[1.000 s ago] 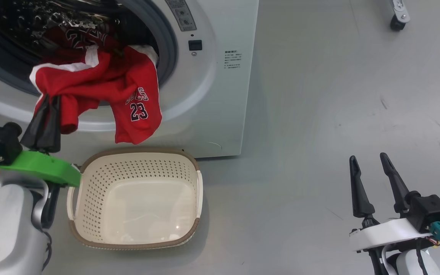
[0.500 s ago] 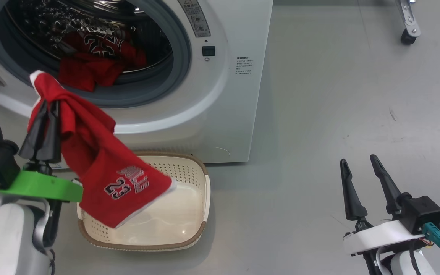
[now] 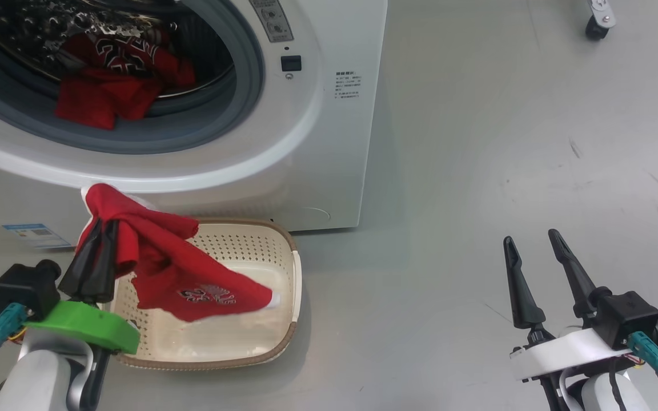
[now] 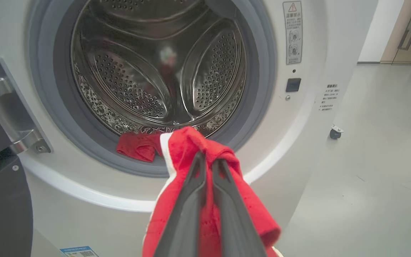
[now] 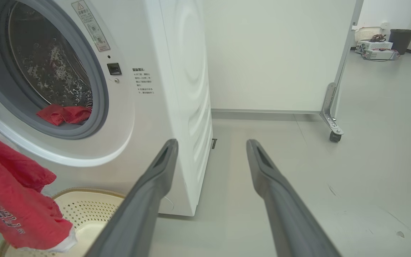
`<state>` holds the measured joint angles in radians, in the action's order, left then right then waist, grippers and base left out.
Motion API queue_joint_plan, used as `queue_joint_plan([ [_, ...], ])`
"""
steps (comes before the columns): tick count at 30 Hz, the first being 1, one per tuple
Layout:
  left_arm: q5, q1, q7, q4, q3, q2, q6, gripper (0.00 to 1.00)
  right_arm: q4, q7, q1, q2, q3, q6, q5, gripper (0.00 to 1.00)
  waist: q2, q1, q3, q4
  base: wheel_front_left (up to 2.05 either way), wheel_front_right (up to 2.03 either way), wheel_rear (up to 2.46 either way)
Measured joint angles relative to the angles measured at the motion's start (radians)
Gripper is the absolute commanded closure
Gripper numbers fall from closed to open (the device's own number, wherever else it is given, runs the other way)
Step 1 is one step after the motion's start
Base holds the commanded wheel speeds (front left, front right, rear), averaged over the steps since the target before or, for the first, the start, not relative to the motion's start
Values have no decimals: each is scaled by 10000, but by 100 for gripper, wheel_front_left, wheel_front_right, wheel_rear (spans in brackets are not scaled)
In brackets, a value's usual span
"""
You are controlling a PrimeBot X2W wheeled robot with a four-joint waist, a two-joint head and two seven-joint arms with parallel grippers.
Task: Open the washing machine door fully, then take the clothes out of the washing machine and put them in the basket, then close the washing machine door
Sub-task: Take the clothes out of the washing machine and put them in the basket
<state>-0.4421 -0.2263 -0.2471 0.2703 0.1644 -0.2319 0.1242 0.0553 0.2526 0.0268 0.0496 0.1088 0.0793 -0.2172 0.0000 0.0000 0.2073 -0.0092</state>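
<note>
Two lots of red laundry were in sight. One, a red jersey with dark numbers and a white hem, was pinched between the closed fingers of the left gripper. It bunched over the fingertips and draped down to the right into the basket. From where I stood I could not tell whether its lower end lay on the basket's bottom or hung just above it. The other red clothes lay heaped low in the steel drum, one fold spilling onto the grey gasket.

The washing machine gaped open. Its door was swung aside to the robot's left on a bright metal hinge. The cream basket sat on the grey floor just in front of the machine, below the opening. A small blue label showed low on the machine's front, near the left gripper.

The right gripper hung over bare floor, well apart from the basket. Its two dark fingers were spread and held nothing. A caster wheel stood far off by the wall.
</note>
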Motion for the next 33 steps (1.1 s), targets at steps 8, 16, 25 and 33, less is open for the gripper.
queue_joint_plan([
  [8, 38, 19, 274, 675, 140, -59, 2, 100, -75, 0, -155, -2, 79, 15, 71, 0, 0, 0, 484, -304, 0, 0, 0],
  [16, 242, -216, 571, 1260, 267, -222, 2, 100, -171, 0, -388, -17, 265, 15, 71, 0, 0, 0, 1190, -754, 0, 0, 0],
  [25, 328, -988, 993, 1783, 345, -405, 2, 100, -328, 0, -776, -36, 295, 13, 50, 0, 0, 0, 2029, -1224, 0, 0, 0],
  [33, 313, -1483, 1473, 2711, 431, -658, 2, 100, -343, 0, -1157, -46, 368, 2, -23, 0, 0, 0, 2679, -1638, 0, 0, 0],
])
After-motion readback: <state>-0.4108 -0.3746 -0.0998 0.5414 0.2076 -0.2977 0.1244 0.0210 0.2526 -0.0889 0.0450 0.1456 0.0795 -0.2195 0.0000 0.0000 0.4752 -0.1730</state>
